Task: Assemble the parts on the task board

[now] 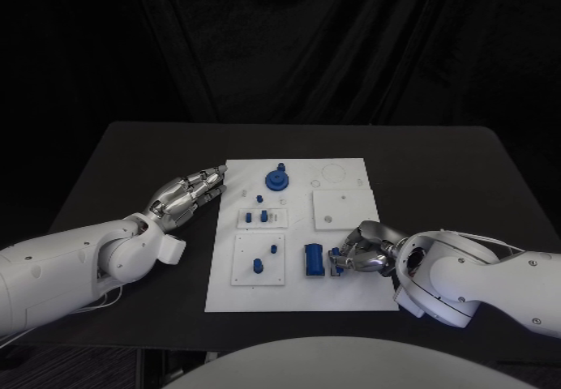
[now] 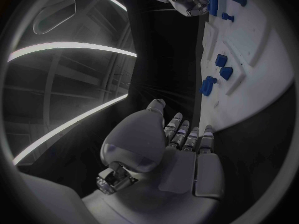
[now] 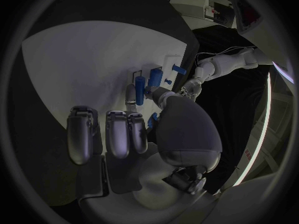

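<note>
Two hands are at work around the task board, the white plate on the black tabletop, and every place below is given from that board. The right hand hangs over the board's near right part, its fingers curled down beside a tall blue block that stands there. A small blue part shows tucked between thumb and fingers in the right wrist view, so the hand appears to be pinching it, probably to bring it to the block or a seat just beside it. How firm that pinch is I cannot tell.

The left hand rests off the board's left edge, near its far half, fingers stretched out and apart with nothing in them. It seems parked there to stay out of the way while keeping within reach.

Farther out on the board, a round blue part stands near the far edge. Two small blue pegs sit in a raised white tile towards the middle left, and two more blue pieces stand in a larger tile nearer the robot. A blank square tile lies on the right half, likely waiting for parts.
</note>
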Motion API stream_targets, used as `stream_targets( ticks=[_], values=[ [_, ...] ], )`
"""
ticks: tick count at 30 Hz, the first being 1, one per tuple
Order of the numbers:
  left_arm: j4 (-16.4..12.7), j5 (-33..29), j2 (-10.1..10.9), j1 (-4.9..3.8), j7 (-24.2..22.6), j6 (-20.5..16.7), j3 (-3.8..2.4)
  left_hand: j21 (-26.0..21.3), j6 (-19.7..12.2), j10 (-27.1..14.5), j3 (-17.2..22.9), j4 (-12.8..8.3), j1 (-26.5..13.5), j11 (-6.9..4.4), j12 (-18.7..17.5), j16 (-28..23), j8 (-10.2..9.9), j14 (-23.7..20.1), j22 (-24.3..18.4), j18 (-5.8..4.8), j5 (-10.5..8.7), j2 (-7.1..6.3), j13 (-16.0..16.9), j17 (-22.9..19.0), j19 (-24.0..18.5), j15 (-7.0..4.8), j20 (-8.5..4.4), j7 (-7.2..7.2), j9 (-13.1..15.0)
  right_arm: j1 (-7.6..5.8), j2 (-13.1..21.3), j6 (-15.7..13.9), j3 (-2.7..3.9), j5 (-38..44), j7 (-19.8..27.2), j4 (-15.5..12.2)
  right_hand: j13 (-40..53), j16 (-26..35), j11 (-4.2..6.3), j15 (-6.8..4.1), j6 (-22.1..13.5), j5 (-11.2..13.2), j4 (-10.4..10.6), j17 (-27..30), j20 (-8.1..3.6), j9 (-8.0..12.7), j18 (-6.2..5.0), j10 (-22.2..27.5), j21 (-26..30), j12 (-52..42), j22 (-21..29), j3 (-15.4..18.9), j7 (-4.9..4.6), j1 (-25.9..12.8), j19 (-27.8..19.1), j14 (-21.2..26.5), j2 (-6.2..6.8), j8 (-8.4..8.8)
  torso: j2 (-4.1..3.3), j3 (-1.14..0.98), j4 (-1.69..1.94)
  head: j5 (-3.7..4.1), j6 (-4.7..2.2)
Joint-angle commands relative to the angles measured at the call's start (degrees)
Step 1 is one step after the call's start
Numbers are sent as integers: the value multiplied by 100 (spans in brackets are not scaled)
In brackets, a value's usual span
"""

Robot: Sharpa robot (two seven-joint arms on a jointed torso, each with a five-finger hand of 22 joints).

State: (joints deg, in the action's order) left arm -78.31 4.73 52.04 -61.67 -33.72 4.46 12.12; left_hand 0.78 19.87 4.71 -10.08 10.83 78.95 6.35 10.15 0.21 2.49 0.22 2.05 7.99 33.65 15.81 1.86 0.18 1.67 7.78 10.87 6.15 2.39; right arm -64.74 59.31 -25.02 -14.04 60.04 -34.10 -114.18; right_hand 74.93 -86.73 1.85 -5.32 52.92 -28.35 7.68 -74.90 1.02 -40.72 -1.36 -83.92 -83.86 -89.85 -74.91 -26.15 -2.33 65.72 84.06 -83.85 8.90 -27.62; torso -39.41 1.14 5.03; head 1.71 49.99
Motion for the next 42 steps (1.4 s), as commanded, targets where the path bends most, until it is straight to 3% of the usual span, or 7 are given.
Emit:
stream_targets(
  ticks=[1, 23, 26, 29, 33, 42],
  values=[
    [-6, -25, -11, 10, -52, 72, -5, 28, 8, 8, 3, -31, -24, 24, 20, -10, 18, 1, 0, -63, 5, 24, 4, -8, -5, 16, 42, 44, 6, 3, -1, 99, 0, 67, -71, -4, 1507, 10, 17, -21, -18, -11, 27, -624, -24, 7, -32, -608, 29, -15, -1288, 83, 23, -67, 327, -456, -20, 23, -1, 1, 1, -10, 1],
    [11, -25, -25, 15, -42, 86, -5, 29, 3, 8, 5, -33, -23, 23, 20, -10, 17, 1, 0, -63, 8, 24, 4, -8, -5, 16, 42, 44, 5, 4, 42, 215, -2, 219, -230, -20, 1507, 28, 10, -15, -20, 25, 76, -583, -17, 23, -40, -608, 58, -15, -1277, 172, 16, -131, 313, -446, -21, 35, -1, 2, -3, -17, 1],
    [13, -26, -27, 15, -40, 86, -5, 28, 5, 3, 9, -44, -19, 17, 14, -11, 17, 0, -1, -60, 15, 22, 2, -8, -6, 16, 44, 47, 5, 4, 32, 212, -2, 227, -221, -13, 1507, 31, 1, -6, -27, 145, 142, -578, -8, 41, -41, -608, 64, -15, -1275, 263, 6, -203, 308, -445, -27, 50, -2, 2, -2, -15, 1],
    [13, -26, -29, 16, -39, 87, -5, 28, 5, 3, 9, -44, -19, 17, 14, -11, 17, 0, -1, -60, 15, 22, 2, -8, -6, 16, 44, 47, 5, 4, 19, 208, -1, 232, -214, 2, 1507, 36, -10, 4, -20, 462, 271, -566, 4, 71, -41, -608, 66, -15, -1274, 439, -5, -305, 306, -444, -39, 70, 0, 4, 1, -11, 1],
    [12, -26, -29, 16, -37, 86, -5, 28, 8, 3, 11, -47, -18, 16, 16, -10, 18, 1, -2, -59, 16, 22, 2, -8, -7, 16, 45, 48, 6, 5, 5, 208, -1, 235, -206, 14, 1507, 40, -20, 11, -16, 308, 350, -557, 9, 82, -44, -608, 78, -15, -1270, 649, -16, -361, 299, -443, -65, 72, 2, 4, 1, -17, 1],
    [10, -25, -34, 17, -37, 90, -5, 27, 9, 1, 14, -52, -16, 15, 14, -11, 18, 0, -3, -58, 21, 21, 1, -8, -7, 16, 46, 48, 6, 5, -17, 300, -1, 236, -179, 46, 1507, 30, -50, 35, -77, 629, 525, -580, 30, 108, -40, -608, 62, -15, -1275, 1058, -49, -464, 305, -447, -82, 101, 2, 4, -1, -36, 1]
  ],
)
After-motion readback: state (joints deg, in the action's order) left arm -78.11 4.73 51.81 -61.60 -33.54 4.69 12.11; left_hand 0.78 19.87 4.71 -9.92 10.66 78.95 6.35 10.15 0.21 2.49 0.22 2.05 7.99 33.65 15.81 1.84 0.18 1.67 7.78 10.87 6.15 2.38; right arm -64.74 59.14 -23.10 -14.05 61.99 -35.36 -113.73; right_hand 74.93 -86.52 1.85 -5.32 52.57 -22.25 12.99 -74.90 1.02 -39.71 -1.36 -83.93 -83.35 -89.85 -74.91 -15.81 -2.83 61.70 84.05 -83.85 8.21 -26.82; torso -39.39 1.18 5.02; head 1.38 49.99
